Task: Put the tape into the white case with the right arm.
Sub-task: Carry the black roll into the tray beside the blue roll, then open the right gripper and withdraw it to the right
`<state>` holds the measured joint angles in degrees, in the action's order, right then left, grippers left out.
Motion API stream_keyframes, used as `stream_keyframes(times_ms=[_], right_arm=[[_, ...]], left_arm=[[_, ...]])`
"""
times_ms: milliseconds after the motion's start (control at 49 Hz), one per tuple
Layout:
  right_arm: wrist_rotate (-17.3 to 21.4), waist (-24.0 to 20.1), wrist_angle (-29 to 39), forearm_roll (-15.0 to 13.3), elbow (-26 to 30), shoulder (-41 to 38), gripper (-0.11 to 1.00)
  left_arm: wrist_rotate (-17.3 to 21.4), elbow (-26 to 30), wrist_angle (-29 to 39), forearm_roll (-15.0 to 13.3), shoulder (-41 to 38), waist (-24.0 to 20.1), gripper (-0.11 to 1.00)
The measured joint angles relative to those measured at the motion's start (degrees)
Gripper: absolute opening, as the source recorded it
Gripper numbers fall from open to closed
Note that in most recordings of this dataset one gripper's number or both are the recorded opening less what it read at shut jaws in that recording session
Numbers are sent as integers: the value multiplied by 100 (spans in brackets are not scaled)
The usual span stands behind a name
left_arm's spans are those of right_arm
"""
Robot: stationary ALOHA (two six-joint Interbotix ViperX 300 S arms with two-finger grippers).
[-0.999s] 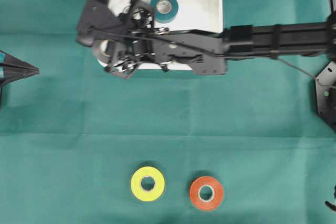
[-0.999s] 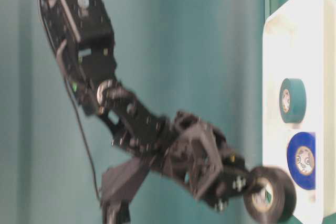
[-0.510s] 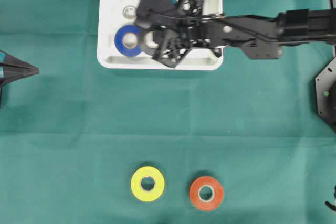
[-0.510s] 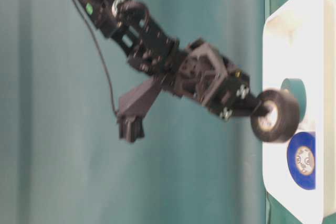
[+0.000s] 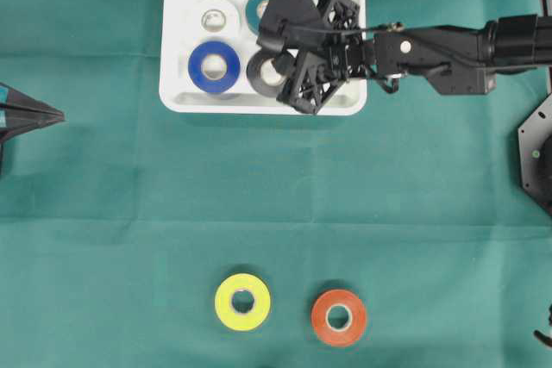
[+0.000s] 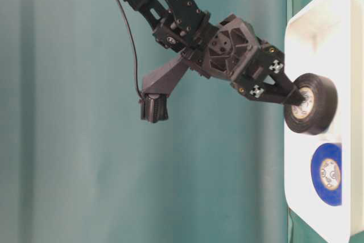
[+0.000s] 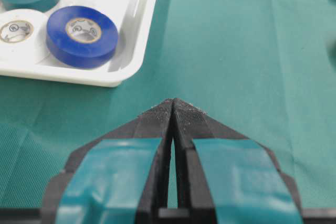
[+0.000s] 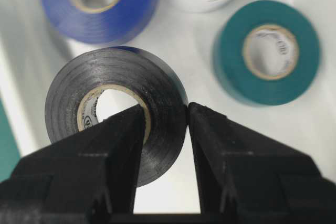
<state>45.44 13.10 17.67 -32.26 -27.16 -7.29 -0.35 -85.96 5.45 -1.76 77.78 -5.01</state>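
In the right wrist view, nearest the lens, the right gripper (image 8: 164, 116) is clamped on the black tape (image 8: 116, 109), one finger through the core hole and the other outside, pinching the wall of the roll at about 4 o'clock on its ring. The roll looks light and stiff, a wound ring on a cardboard core, smooth on its sides; taking it through the wall like this seems the sound hold, since the flat faces would likely slip. The table-level view shows it just above or at the floor of the white case (image 5: 181, 96), at 12 o'clock from the blue roll (image 5: 214, 66). Beyond it in the case lie the teal roll (image 8: 266, 51) and the white roll (image 7: 17, 30), so four rolls are at the case counting the held one. Two more wait on the green desk (image 5: 414, 230) at 6 o'clock from the case: one yellow roll (image 5: 242, 302) and one orange roll (image 5: 339, 317). The left gripper (image 7: 172, 109), pressed closed with nothing in it, rests at 9 o'clock in the overhead view.
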Motion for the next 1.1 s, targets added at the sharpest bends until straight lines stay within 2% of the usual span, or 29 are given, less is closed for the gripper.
stream_keyframes(times_ms=[163,387,510,632,673,754,856,1101], right_arm=[[18,237,-308,0,0,-35,1],[18,220,-457,-9,-18,-264,3],[18,220,-396,-9,-26,-281,29],[-9,220,-264,-9,-26,-281,67],[-9,220,-246,0,-35,-272,75],[-18,220,-246,-9,-53,-246,70],[-18,229,-246,-9,-176,-62,69],[-18,211,-264,0,-1028,914,69]], left_arm=[[0,0,-9,9,0,0,0],[0,0,0,9,0,0,0],[-9,0,-9,0,0,0,0],[0,0,0,9,0,0,0],[0,0,0,0,9,0,0],[0,9,-9,9,0,0,0],[0,0,-9,9,0,0,0],[0,0,-9,0,9,0,0]])
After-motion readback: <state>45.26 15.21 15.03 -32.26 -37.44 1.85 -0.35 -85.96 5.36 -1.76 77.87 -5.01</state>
